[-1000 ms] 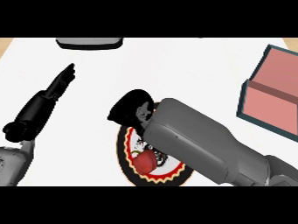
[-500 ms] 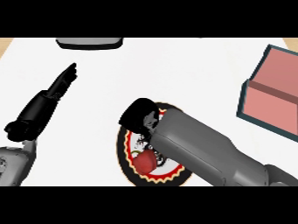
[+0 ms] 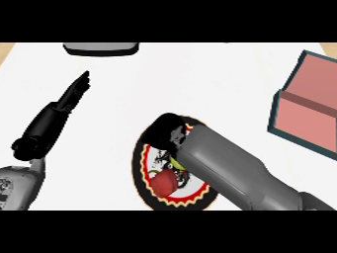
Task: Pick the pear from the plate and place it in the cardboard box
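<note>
Plate [image 3: 145, 192] near front edge, centre; cardboard box [image 3: 313, 111] right, behind it; tray [image 3: 102, 48] at back edge, just left of centre.

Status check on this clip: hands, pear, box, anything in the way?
Right robot hand curled over plate, grip hidden. Left robot hand open, idle. Pear on plate. Box open, path clear.
</note>
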### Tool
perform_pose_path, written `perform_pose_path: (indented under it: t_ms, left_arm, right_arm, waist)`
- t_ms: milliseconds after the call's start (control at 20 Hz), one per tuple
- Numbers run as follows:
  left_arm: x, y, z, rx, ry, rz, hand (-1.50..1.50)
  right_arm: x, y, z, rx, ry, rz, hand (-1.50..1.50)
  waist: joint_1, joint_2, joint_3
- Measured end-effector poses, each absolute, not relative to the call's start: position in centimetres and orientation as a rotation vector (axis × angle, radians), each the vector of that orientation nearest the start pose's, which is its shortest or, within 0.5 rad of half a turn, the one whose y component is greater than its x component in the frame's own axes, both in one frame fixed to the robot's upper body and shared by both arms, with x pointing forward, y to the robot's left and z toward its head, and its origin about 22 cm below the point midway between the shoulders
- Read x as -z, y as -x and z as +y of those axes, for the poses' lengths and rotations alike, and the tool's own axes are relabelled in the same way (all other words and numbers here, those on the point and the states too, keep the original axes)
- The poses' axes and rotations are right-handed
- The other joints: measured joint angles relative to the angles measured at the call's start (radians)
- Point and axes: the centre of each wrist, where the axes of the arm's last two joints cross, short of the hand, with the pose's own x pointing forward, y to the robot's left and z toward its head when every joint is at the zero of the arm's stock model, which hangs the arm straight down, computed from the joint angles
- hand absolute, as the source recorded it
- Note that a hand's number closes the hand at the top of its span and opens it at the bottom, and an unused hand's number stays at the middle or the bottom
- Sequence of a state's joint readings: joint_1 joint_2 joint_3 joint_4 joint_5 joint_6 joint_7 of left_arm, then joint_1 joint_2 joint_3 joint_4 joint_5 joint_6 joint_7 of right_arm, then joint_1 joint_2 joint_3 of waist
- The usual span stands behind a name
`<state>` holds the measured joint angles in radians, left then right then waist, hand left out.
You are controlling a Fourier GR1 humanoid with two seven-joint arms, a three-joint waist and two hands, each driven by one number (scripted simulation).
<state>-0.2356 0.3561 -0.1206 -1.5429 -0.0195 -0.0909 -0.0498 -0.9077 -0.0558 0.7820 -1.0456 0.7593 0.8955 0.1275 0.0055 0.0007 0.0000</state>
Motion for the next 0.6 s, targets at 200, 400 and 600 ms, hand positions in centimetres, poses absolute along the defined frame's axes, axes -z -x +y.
perform_pose_path:
  t_ms: [200,400,600]
  left_arm:
    - [-6.6,-29.3,26.5,0.529,-0.1,-1.756,0.0]
    - [-6.4,-29.0,27.0,0.533,-0.09,-1.75,0.0]
    - [-6.8,-28.9,27.0,0.533,-0.086,-1.75,0.0]
  right_arm:
    - [-7.5,-33.2,-0.7,-2.348,0.301,-0.789,-1.5]
    - [-6.6,-33.6,-0.9,-2.347,0.339,-0.777,-1.5]
    - [-4.9,-33.8,-1.2,-2.336,0.312,-0.758,-1.5]
  waist:
    - [0.0,0.0,0.0]
    - [0.002,0.0,0.0]
    - [0.003,0.0,0.0]
